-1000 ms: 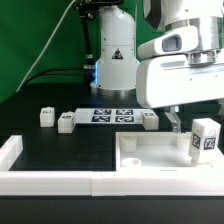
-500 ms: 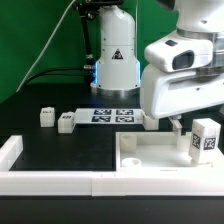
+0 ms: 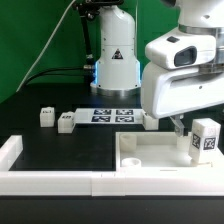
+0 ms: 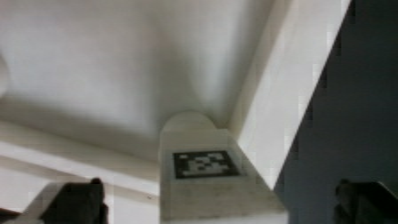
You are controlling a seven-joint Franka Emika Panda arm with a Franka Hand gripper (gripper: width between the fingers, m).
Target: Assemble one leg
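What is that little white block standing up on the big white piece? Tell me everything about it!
That is the leg, a small stubby block of what looks like white plastic. It stands upright on the big white piece, near the corner at the exterior view's right. A black-and-white square tag sits on its side. Only the white piece under it touches it. The wrist view shows the open gripper with a finger on each side, not touching it.

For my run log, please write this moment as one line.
claw: open | leg: upright on corner of white tray piece, not gripped | step: grasp not yet made
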